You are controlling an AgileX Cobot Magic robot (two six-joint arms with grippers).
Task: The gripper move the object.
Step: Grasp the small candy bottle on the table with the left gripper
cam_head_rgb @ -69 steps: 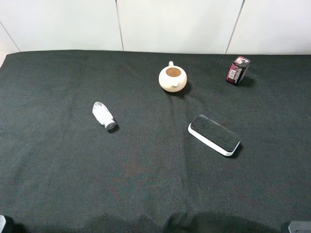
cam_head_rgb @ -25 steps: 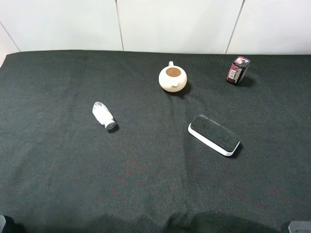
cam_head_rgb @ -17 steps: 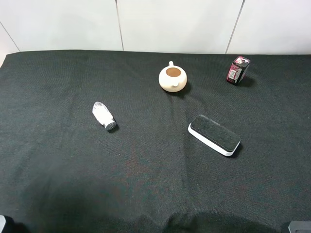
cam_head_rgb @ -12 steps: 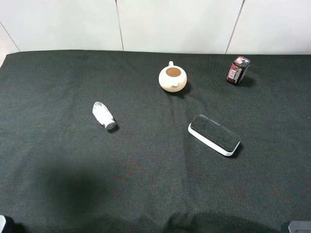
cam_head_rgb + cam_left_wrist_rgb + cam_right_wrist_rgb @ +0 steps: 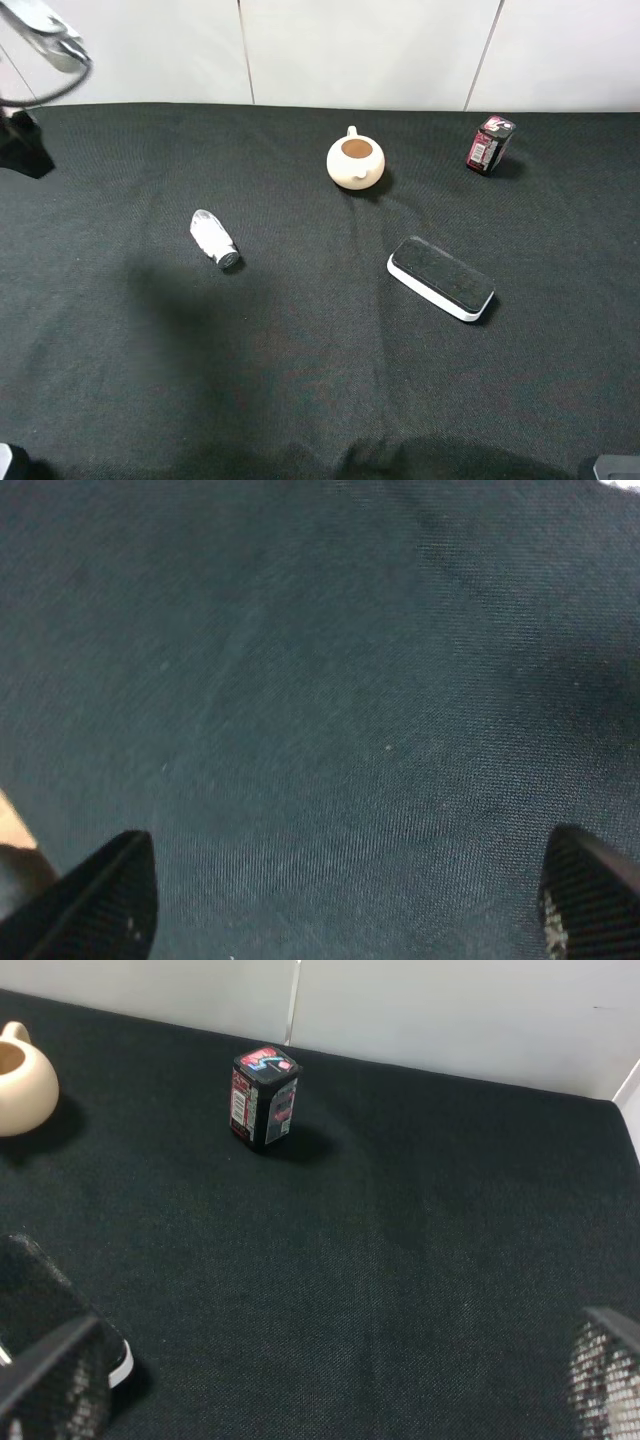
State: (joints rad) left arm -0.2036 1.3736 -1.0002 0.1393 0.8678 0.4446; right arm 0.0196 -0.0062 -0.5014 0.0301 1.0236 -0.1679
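The object, a small white shaker bottle [image 5: 213, 240] with a grey cap, lies on its side on the dark cloth, left of centre. My left arm [image 5: 28, 140] shows blurred at the far left edge, well away from the bottle. In the left wrist view the left gripper [image 5: 345, 915] is open and empty over bare cloth, and the bottle's edge just shows at the top right corner of that view. My right gripper [image 5: 325, 1385] is open and empty, and it does not show in the exterior high view.
A cream teapot [image 5: 355, 162] stands at the back centre, also in the right wrist view [image 5: 22, 1080]. A dark red box [image 5: 490, 144] [image 5: 264, 1099] stands at the back right. A black block with a white edge [image 5: 441, 278] lies right of centre.
My left arm has come into the exterior view at the far left, and its shadow has shifted over the cloth on the left. The bottle and the other things have not moved.
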